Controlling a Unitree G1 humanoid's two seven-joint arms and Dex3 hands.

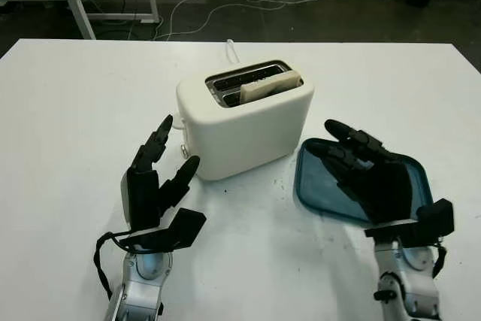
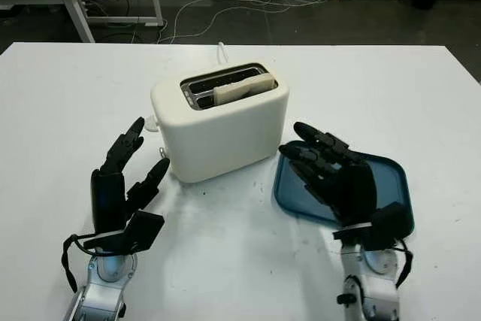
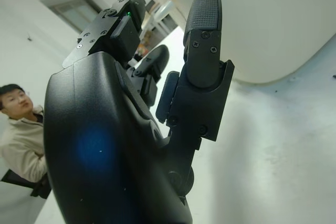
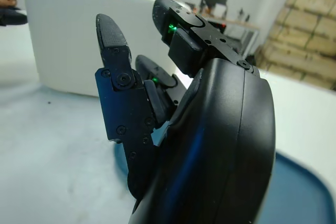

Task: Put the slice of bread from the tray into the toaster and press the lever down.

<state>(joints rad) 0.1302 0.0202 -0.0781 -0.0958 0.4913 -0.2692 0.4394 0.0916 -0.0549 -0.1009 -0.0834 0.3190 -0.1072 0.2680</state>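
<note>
A cream toaster [image 1: 244, 120] stands mid-table with a slice of bread [image 1: 270, 85] sticking up out of its nearer slot. Its lever shows raised on the left end face. My left hand [image 1: 161, 167] is open just left of the toaster, fingertips close to that end. To the toaster's right lies the blue tray [image 1: 417, 178], holding no bread. My right hand [image 1: 357, 159] is open above the tray's left part. The toaster wall [image 3: 273, 19] is close to the left fingers [image 3: 202, 30], and the toaster [image 4: 68, 45] stands beyond the right fingers [image 4: 113, 40].
A white cord [image 1: 231, 50] leaves the toaster toward the table's far edge. A person [image 3: 21, 129] stands off to the side. Desks, cables and wooden crates lie on the floor beyond the table [image 1: 75, 110].
</note>
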